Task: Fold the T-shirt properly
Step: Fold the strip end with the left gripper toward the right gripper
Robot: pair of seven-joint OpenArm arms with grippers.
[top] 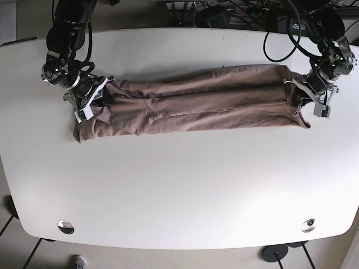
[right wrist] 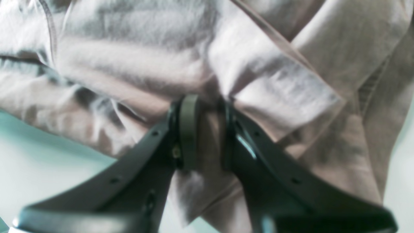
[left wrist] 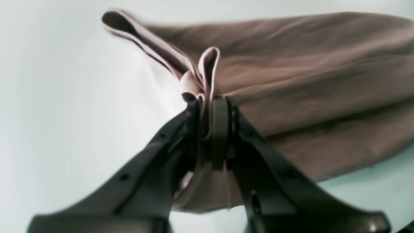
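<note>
The left pincer (left wrist: pixel 207 106) is clamped on bunched hem at 1 end of the T-shirt (top: pixel 196 106); the right pincer (right wrist: pixel 205 110) seems clamped on cloth at the other, though blur hides the bite. Between them the shirt lies stretched lengthwise across the counter (top: pixel 179 185), its long axis running arm to arm, the left pincer nearer its own end than the right.
</note>
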